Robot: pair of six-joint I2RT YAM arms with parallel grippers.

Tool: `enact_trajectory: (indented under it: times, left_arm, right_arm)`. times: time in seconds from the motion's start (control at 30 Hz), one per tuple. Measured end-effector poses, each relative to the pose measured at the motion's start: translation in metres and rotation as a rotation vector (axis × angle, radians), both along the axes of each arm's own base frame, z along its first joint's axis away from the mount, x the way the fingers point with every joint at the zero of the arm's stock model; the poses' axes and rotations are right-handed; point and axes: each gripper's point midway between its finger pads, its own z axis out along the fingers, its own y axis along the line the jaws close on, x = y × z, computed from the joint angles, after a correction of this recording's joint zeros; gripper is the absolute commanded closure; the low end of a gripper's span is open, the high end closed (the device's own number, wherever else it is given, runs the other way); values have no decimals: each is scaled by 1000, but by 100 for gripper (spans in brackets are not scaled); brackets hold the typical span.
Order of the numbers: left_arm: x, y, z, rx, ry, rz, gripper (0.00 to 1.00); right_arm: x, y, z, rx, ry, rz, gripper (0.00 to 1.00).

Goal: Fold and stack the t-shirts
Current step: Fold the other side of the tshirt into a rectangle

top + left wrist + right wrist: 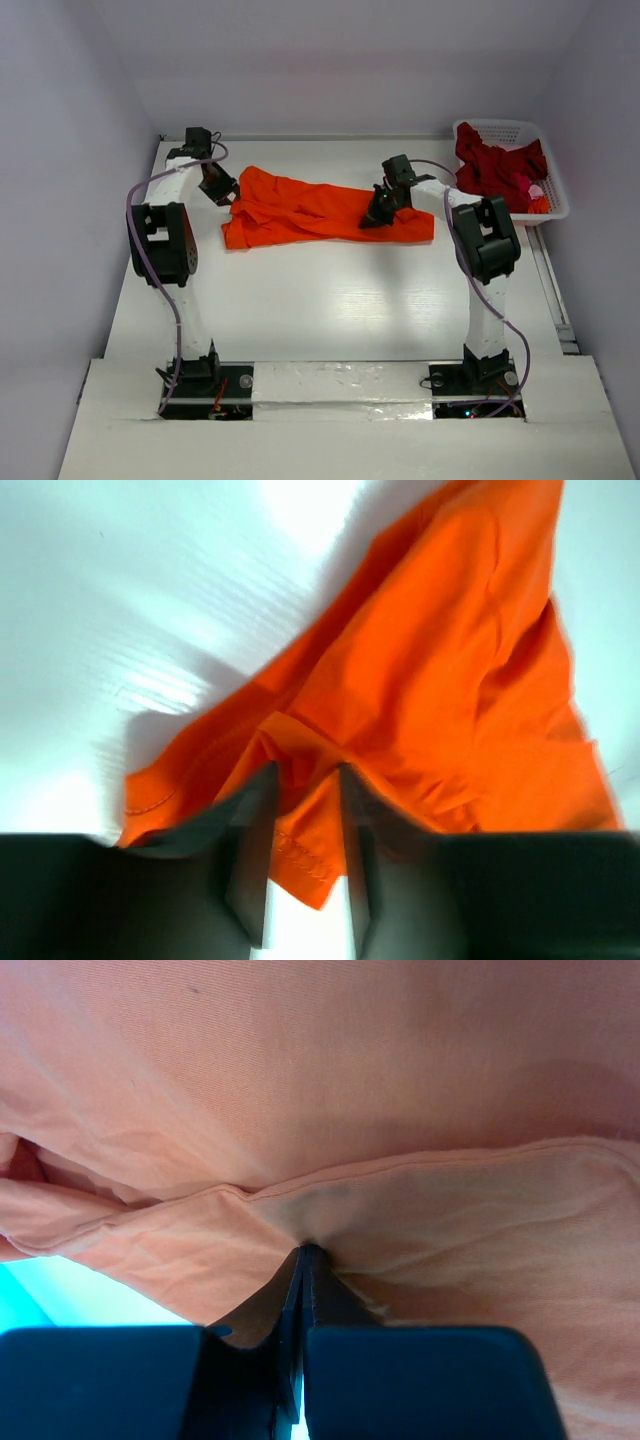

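The orange t-shirt (310, 210) lies stretched in a crumpled band across the far middle of the table. My left gripper (225, 195) is at its left end; in the left wrist view its jaws (305, 775) stand slightly apart, above the orange t-shirt (440, 680), with nothing between them. My right gripper (378, 215) is at the shirt's right part. In the right wrist view, the right gripper (305, 1250) is shut on a fold of the orange t-shirt (320, 1090). A dark red t-shirt (495, 160) lies bunched in the basket.
A white latticed basket (560, 190) stands at the far right corner, holding the red shirt and a bit of pink and orange cloth (537, 198). White walls close in the back and both sides. Bare white table (320, 300) stretches between the shirt and the arm bases.
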Motion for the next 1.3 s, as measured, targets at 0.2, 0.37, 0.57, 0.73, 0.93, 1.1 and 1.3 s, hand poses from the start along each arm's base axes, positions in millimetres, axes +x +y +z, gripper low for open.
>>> enact_trajectory:
  times: [0.2,0.37,0.57,0.73,0.93,1.1,1.3]
  left_arm:
    - [19,19,17,-7,-62,45,33]
    - [35,36,33,-22,-132,80,29]
    - [35,46,39,-20,-151,87,41]
    - [-14,33,25,-49,-87,60,52]
    - [-48,16,7,-113,-30,28,51]
    - [-52,10,-1,-137,-28,15,52]
    - [-40,12,4,-130,-81,14,55]
  right_arm:
    - [0,0,0,2,-6,0,100]
    - [0,0,-1,3,-8,1,100]
    - [0,0,0,5,-7,2,100]
    - [-1,1,0,6,-7,4,100]
    - [-1,2,0,9,-7,6,100]
    - [-2,3,1,9,-7,9,100]
    - [-2,4,1,9,-7,12,100]
